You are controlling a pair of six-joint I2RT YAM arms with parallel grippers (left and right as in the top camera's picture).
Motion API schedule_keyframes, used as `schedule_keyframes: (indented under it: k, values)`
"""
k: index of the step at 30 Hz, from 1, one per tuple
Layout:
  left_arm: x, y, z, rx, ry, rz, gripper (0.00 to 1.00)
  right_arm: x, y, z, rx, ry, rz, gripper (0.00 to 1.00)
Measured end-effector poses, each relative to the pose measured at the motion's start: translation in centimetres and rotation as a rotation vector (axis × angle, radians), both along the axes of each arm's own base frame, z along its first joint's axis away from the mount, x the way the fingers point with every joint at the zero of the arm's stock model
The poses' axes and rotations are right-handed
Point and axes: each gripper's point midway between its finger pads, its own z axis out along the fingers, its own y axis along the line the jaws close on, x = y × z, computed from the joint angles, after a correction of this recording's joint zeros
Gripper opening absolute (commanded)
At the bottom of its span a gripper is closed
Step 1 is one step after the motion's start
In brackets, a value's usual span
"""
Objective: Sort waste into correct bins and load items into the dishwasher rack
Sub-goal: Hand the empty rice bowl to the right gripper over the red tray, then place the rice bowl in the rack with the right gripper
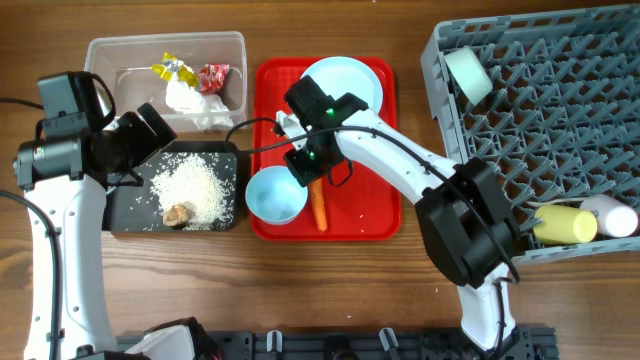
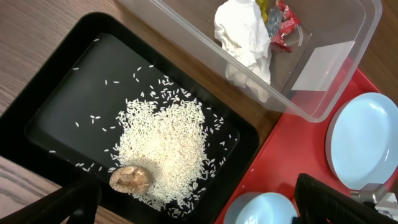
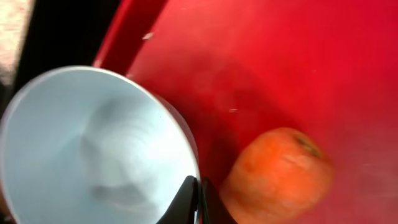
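Light-blue bowl [image 3: 87, 143] rim in right tool [image 3: 199, 202] pinch, carrot [image 3: 277, 174] alongside.

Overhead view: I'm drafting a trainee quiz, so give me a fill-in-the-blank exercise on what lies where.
The rice heap lies in the ___ tray. The tissue sits in the ___ tub. The orange ___ lies on the red tray beside the bowl.
Missing: black; clear; carrot.
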Motion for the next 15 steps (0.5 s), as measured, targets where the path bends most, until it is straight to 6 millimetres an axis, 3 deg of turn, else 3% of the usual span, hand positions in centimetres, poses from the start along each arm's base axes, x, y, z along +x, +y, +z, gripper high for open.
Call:
schedule_keyframes:
  k: [3,5,9,10,13,15]
  values:
    - [0.0,0.0,0.0,-0.001,0.002,0.000,1.00,2.0,-1.6,1.2,-0.084,-0.130,-0.033,0.04]
    - [-0.1,0.0,0.0,-0.001,0.003,0.000,1.00,4.7,-2.9,5.7,-0.113,-0.320,-0.086,0.04]
    - [-0.1,0.0,0.0,-0.001,0.003,0.000,1.00,7.0,-5.5,13.0,-0.151,-0.570,-0.189,0.04]
    - [-0.1,0.0,0.0,-0.001,0.003,0.000,1.00,7.7,-6.8,14.5,-0.200,-0.637,-0.229,0.04]
    - [-0.1,0.0,0.0,-0.001,0.003,0.000,1.00,9.4,-10.8,16.1,-0.376,-0.762,-0.334,0.04]
    - [-0.1,0.0,-0.1,-0.001,0.006,0.000,1.00,10.8,-15.6,18.2,-0.562,-0.879,-0.485,0.04]
